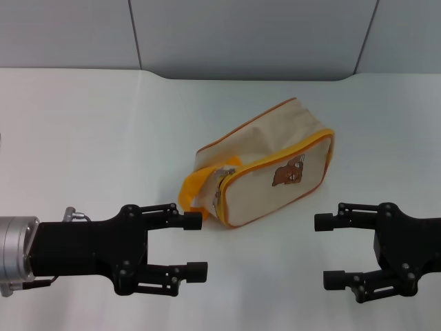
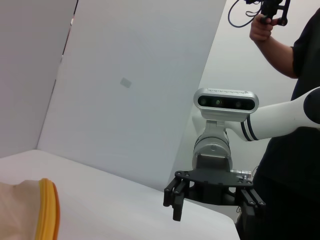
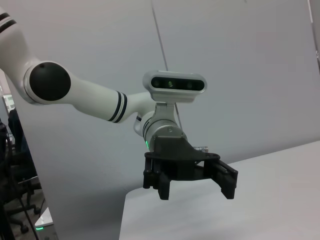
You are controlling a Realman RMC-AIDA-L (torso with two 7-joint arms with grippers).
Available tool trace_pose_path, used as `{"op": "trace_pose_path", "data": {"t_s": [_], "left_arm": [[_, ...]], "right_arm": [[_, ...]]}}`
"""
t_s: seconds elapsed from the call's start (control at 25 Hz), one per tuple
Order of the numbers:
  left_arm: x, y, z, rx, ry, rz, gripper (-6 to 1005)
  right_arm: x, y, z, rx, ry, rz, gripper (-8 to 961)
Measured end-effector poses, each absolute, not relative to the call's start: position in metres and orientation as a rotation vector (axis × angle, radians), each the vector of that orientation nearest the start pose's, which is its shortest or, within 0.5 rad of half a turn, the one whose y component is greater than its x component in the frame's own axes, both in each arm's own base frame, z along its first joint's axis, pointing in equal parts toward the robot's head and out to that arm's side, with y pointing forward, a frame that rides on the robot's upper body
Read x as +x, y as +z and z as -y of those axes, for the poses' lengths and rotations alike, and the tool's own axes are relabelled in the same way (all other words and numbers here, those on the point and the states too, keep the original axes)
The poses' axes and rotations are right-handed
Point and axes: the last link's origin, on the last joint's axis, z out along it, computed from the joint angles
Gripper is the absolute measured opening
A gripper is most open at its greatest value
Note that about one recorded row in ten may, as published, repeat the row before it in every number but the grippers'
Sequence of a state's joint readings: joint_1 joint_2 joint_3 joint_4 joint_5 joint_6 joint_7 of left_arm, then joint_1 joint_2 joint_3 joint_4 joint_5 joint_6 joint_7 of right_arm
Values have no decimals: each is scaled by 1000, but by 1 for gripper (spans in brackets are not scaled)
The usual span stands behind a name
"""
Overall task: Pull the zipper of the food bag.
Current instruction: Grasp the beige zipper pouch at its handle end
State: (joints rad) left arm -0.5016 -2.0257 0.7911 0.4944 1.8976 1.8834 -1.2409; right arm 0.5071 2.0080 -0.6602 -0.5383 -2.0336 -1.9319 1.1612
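The food bag point(image 1: 275, 162) lies on its side at the middle of the white table point(image 1: 83, 138), bear print facing me. Its orange loop handle point(image 1: 193, 187) hangs at its near left end. A small greyish zipper pull point(image 1: 217, 195) shows at that end, beside the handle. My left gripper point(image 1: 195, 246) is open and empty, just in front of and left of the handle, not touching it. My right gripper point(image 1: 329, 250) is open and empty, in front of the bag's right end. The left wrist view shows a bag corner point(image 2: 30, 212) and the right gripper point(image 2: 212, 205); the right wrist view shows the left gripper point(image 3: 192, 189).
A grey panel wall point(image 1: 241, 34) stands behind the table. A person in black point(image 2: 295, 125) stands beyond the table's edge behind the right arm, holding a device up.
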Motion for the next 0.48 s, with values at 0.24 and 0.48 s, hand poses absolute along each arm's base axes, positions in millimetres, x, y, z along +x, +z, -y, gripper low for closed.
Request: {"op": "trace_pose_path", "data": {"t_s": [0.24, 0.48], "left_arm": [[-251, -3, -273, -2983, -1055, 501, 816], [-252, -4, -272, -2979, -1058, 509, 813]], "right_arm": [[261, 16, -275, -2985, 968, -356, 841], [262, 16, -273, -2992, 971, -357, 841]]}}
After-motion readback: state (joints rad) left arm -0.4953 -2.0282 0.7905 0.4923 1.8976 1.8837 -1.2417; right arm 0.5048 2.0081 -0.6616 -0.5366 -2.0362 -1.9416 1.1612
